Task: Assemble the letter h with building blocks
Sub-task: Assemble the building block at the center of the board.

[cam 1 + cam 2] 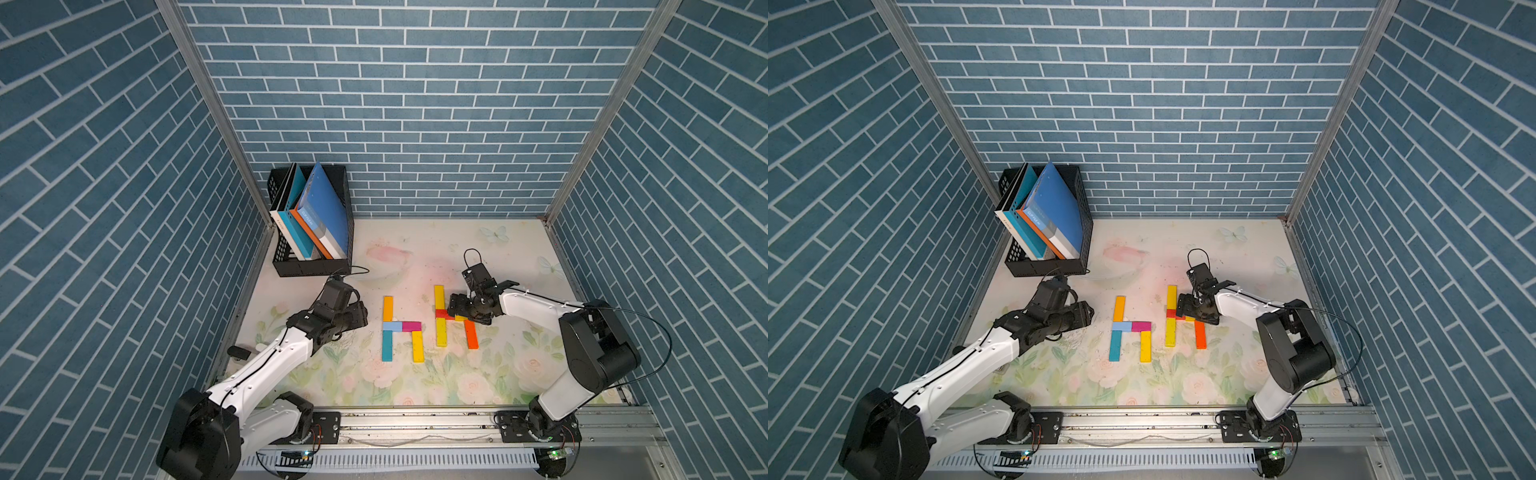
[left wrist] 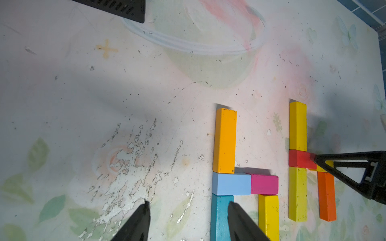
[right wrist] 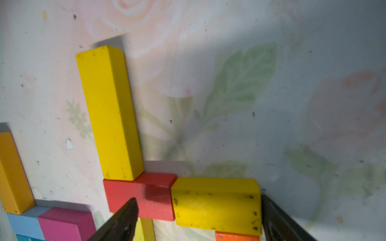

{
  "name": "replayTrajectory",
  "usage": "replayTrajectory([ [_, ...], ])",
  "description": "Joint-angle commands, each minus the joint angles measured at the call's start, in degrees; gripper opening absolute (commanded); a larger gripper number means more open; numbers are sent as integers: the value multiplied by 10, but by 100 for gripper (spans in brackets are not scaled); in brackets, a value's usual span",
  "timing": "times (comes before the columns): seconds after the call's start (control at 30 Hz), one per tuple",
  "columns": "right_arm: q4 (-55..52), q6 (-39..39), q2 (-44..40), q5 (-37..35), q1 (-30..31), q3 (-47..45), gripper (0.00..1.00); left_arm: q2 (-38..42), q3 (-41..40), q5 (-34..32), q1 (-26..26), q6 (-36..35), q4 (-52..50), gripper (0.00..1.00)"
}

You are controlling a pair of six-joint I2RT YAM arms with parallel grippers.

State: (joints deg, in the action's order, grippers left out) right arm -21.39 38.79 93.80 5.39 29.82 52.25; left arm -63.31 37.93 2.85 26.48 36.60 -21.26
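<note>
Two groups of building blocks lie flat on the floral table. The left group has an orange-yellow long block (image 1: 387,308), a light blue short one (image 1: 392,326), a magenta short one (image 1: 412,326), a teal long one (image 1: 387,346) and a yellow long one (image 1: 417,347). The right group has two yellow long blocks (image 1: 439,297), a red short block (image 3: 133,194), a short yellow block (image 3: 217,206) and an orange long block (image 1: 471,334). My right gripper (image 3: 198,200) is open and low. One finger hangs over the red block; the other stands at the short yellow block's far end. My left gripper (image 2: 188,202) is open and empty, beside the teal block (image 2: 219,217).
A black file rack (image 1: 311,266) with leaning blue and orange books stands at the back left. Blue brick walls close three sides. A metal rail (image 1: 415,424) carrying both arm bases runs along the front. My right gripper's finger (image 2: 344,167) shows in the left wrist view.
</note>
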Motion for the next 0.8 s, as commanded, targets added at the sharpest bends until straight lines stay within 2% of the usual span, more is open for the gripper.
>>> replayTrajectory([
  [0.0, -5, 18, -18, 2, 4, -6, 90, 7, -8, -6, -4, -6, 1, 64],
  [0.3, -19, 18, -27, -6, 4, 2, 90, 7, -8, -6, -4, -6, 0, 65],
  [0.47, -61, 12, -58, -57, 6, 24, 91, 7, -7, -7, -4, -7, -2, 65],
  [0.63, -127, 2, -125, -118, 23, 23, 91, 11, -4, -7, -4, -7, -6, 67],
  [0.77, -153, 4, -246, -179, 61, 2, 91, 23, 18, -8, -4, -8, -7, 71],
])
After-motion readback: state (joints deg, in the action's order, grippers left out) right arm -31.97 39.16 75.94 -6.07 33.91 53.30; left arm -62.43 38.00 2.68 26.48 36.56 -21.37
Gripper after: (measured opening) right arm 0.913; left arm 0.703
